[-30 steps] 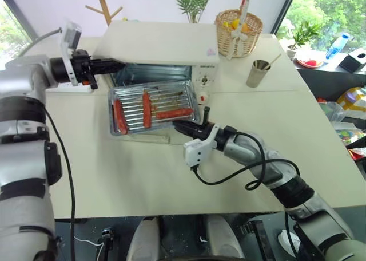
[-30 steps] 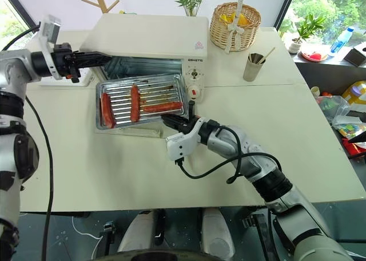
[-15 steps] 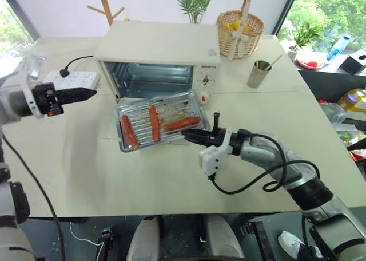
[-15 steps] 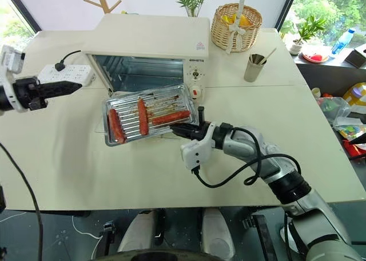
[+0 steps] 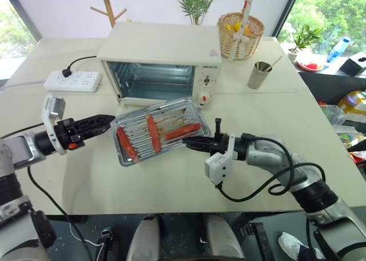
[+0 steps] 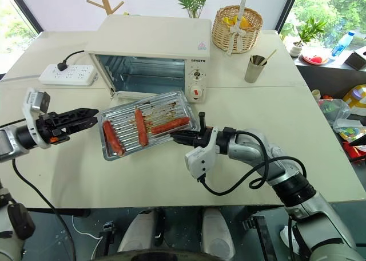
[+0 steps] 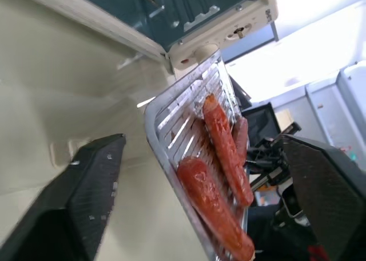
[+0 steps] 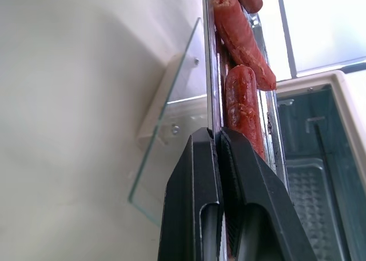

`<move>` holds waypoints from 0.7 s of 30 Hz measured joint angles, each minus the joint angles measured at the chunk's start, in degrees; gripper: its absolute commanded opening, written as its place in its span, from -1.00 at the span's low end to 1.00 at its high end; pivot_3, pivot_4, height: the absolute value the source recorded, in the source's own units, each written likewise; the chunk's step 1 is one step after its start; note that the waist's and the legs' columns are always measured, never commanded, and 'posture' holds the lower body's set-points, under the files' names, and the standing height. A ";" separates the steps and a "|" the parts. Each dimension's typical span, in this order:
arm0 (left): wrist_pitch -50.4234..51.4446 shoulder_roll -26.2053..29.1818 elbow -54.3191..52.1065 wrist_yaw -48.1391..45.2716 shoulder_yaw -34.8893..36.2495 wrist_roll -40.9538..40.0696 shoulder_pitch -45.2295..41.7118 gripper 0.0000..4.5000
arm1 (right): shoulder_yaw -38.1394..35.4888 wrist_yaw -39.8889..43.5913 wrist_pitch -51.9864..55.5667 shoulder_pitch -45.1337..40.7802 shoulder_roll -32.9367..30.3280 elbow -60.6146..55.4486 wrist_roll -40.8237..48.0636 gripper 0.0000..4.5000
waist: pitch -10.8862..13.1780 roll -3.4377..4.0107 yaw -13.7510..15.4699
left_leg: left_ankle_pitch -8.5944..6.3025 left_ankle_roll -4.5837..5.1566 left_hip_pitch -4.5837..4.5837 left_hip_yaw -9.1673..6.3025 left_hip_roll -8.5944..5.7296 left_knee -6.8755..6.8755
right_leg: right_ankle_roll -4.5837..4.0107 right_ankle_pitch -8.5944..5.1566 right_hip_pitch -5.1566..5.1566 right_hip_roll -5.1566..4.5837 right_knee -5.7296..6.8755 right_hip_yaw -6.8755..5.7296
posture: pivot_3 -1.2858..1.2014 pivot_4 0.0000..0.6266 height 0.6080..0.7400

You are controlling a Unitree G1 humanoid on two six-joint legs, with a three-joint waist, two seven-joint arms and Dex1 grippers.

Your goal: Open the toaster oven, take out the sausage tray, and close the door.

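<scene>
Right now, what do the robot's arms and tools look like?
Both arms are silver-grey metal with black joint bands and loose black cables. Each left tool and right tool has two slim black fingers, textured like carbon weave, with a white block mounted at the wrist.

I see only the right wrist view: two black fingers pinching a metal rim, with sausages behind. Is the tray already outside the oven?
Observer: Yes. The sausage tray is held in front of the toaster oven, clear of its cavity, by the right gripper at the tray's right edge.
Operator: Is the left gripper helping to carry it?
Observer: No. The left gripper is open beside the tray's left edge, one finger on each side of the rim, not closed on it.
Operator: How many sausages are there?
Observer: Three, lying on the ridged base.
Operator: Is the door closed?
Observer: No, the door is folded down under the tray.
</scene>
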 measured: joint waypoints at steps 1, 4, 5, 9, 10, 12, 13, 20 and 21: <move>0.59 -1.27 0.10 1.51 0.53 -0.24 -0.41 0.98 | -0.03 0.11 -0.20 0.12 -0.05 -0.06 0.24 -1.00 | 0.00 -0.01 0.01 | 0.00 0.00 -0.01 0.00 0.00 0.01 | 0.00 0.00 0.00 0.00 0.00 0.00 | 0.03 -0.52 1.00; 0.71 -3.38 0.70 4.77 1.04 -0.87 -2.06 0.98 | -0.10 0.53 -0.56 0.54 -0.17 -0.50 0.64 -1.00 | -0.01 -0.01 0.06 | 0.00 0.00 -0.01 -0.01 -0.01 0.01 | 0.00 0.00 0.01 -0.01 0.00 0.00 | 0.03 -0.52 1.00; 0.71 -3.90 0.75 5.71 1.06 -1.14 -2.38 0.98 | -0.11 0.64 -0.62 0.61 -0.17 -0.85 0.68 -1.00 | -0.01 -0.01 0.04 | 0.00 0.00 -0.01 -0.01 -0.01 0.01 | 0.00 0.00 0.01 -0.01 0.00 0.00 | 0.03 -0.52 1.00; 0.71 -5.89 1.84 8.63 1.09 -2.93 -2.82 0.98 | -0.29 0.72 -0.82 0.64 -0.17 -1.82 1.25 -1.00 | -0.01 -0.01 -0.07 | 0.00 -0.01 0.01 -0.01 0.00 0.01 | 0.00 0.00 0.01 0.00 0.00 0.01 | 0.03 -0.52 1.00; 0.71 -6.42 2.68 9.64 1.22 -3.38 -3.14 0.98 | -0.31 0.84 -0.93 0.69 -0.18 -1.85 1.77 -1.00 | -0.01 -0.01 -0.01 | 0.00 -0.01 0.01 -0.02 0.00 0.01 | 0.00 0.00 0.01 0.00 0.01 0.00 | 0.03 -0.52 1.00; 0.71 -7.34 3.52 11.31 1.32 -4.49 -3.40 0.98 | -0.35 1.11 -1.17 0.71 -0.19 -2.38 2.34 -1.00 | -0.01 -0.01 0.00 | 0.00 -0.01 0.01 -0.02 0.00 0.01 | 0.00 0.00 0.01 -0.02 0.02 0.01 | 0.03 -0.52 1.00; 0.71 -7.64 3.60 12.15 1.30 -5.31 -3.38 0.98 | -0.54 1.23 -1.14 0.72 -0.27 -2.61 2.48 -1.00 | -0.01 -0.01 -0.01 | 0.00 -0.01 0.01 -0.03 -0.01 0.01 | 0.00 0.00 0.01 -0.03 0.01 0.02 | 0.03 -0.52 1.00; 0.71 -10.04 3.78 17.53 1.70 -10.47 -2.88 0.98 | -2.25 2.19 -0.17 0.68 -0.26 -3.47 2.90 -1.00 | -0.01 -0.02 0.07 | 0.00 -0.01 0.01 -0.08 -0.01 0.02 | 0.00 0.00 0.02 -0.04 0.01 0.01 | 0.03 -0.52 1.00; 0.71 -10.17 4.14 18.35 1.88 -11.20 -2.88 0.87 | -2.35 2.26 -0.15 0.68 -0.23 -3.47 2.90 -1.00 | -0.01 -0.02 0.03 | 0.00 -0.01 0.01 -0.09 -0.01 0.02 | 0.00 0.00 0.02 -0.04 0.01 0.01 | 0.03 -0.52 1.00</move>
